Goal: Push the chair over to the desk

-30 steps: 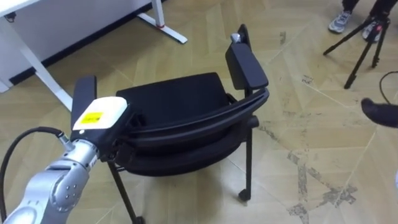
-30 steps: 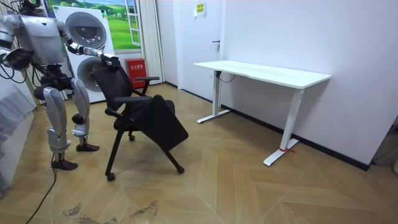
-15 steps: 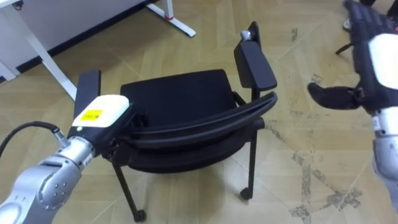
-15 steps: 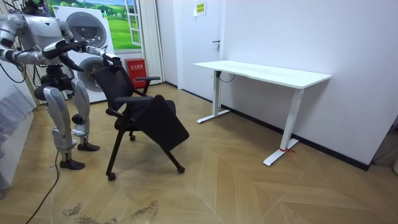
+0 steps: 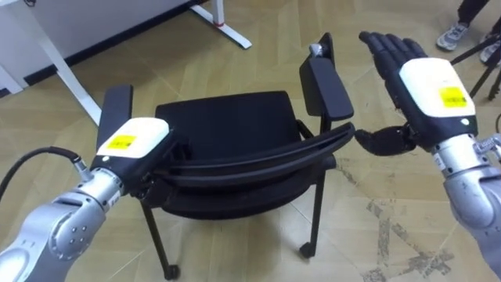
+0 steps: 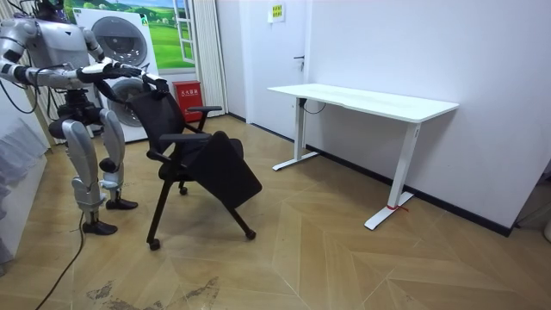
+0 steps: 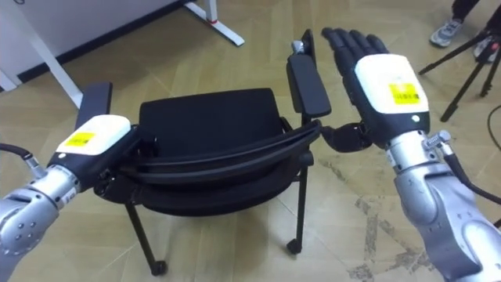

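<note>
since a second ago the right hand (image 5: pixel 427 86) has risen from the lower right edge of the eye views, where it barely showed, and now hangs level with the right end of the black padded chair (image 5: pixel 227 117). its fingers (image 5: pixel 383 47) are straight and lie side by side, pointing away from the robot, and the thumb is stuck out sideways toward the tip of the curved black back rail (image 5: pixel 250 157). the thumb is just beside that tip; i cannot tell whether it touches. the left hand (image 5: pixel 129 141) has stayed put on the left end of the same rail, next to the left black armrest (image 5: pixel 117 106). its fingers are lost against the dark frame, so i cannot tell whether they are wrapped over it or lying flat. the chair has not rolled. it stands on the pale wooden parquet floor (image 5: pixel 391 227) directly in front of the robot, seat facing away, its right black armrest (image 5: pixel 325 86) ahead of the raised hand. in the room view the robot stands behind it at the room view's left, before a white washing machine (image 6: pixel 120 39), with the white standing desk (image 6: pixel 362 99) well apart to the room view's right. judging from this, the push has not begun. the second hand is being brought to the rail so both ends are held, which should keep the castored chair from swinging round once it is shoved forward.
</note>
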{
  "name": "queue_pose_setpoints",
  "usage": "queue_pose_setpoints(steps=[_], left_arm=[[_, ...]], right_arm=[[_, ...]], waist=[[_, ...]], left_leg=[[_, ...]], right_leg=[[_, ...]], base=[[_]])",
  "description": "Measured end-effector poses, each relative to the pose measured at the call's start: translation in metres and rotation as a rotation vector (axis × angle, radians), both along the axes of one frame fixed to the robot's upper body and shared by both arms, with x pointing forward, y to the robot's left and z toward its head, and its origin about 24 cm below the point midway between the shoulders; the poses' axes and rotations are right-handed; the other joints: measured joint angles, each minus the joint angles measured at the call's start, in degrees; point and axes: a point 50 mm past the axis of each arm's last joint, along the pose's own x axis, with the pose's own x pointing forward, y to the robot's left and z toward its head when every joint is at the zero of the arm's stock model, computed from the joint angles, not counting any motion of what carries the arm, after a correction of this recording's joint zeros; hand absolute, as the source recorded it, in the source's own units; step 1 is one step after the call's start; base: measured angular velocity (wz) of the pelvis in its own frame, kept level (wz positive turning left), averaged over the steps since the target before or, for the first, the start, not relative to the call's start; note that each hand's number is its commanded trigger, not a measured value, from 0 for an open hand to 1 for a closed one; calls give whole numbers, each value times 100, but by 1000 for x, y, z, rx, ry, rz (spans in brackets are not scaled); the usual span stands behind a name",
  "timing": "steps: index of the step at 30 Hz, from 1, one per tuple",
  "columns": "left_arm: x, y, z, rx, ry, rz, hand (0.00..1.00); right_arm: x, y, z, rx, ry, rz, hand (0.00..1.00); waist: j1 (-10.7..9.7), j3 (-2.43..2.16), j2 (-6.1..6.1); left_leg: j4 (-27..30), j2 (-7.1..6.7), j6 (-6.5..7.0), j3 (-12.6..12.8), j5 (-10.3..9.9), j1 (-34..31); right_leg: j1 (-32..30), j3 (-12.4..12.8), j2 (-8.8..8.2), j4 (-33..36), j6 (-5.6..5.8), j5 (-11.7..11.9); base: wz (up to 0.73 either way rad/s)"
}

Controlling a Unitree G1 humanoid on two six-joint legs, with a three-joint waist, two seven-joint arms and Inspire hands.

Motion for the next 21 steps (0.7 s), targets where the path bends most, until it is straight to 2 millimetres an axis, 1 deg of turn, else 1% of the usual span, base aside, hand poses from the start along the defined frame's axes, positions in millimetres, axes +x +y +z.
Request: queue_pose_setpoints(steps=[3,6,9,10,12,16,21], left_arm=[[0,1,1,2,-1,-4,100],[1,1,2,5,-4,-11,100],[1,0,3,7,-8,-18,100],[1,0,3,8,-8,-20,100],[3,0,3,15,-7,-33,100],[3,1,1,14,2,-38,100],[5,-1,-1,12,-1,-49,100]], right_arm=[[-1,1,-3,-38,38,27,0],[-2,3,-8,-55,68,42,0],[-2,4,-11,-73,103,56,0],[-2,4,-11,-81,110,58,0],[-3,4,-12,-102,125,65,0],[-6,9,-22,-143,203,108,0],[-9,12,-29,-170,276,137,0]], waist=[[9,4,-19],[12,7,-75],[22,21,-131],[33,16,-144],[41,14,-146],[50,13,-139],[85,12,-132]], left_leg=[[0,1,0,-10,0,2],[0,2,0,-18,0,4],[0,-2,0,-21,0,24],[-1,-4,0,-21,0,29],[-3,-8,0,-20,0,37],[-39,-5,0,-18,0,110],[-38,-6,0,-47,0,120]], right_leg=[[3,1,-1,0,0,0],[13,3,-1,-1,0,0],[46,8,-3,-18,0,0],[50,6,-4,-23,0,0],[66,1,-9,-37,0,0],[160,-15,-1,-102,0,0],[175,-42,-3,-97,0,0]], base=[[0],[1],[3],[0],[0],[1],[4]])
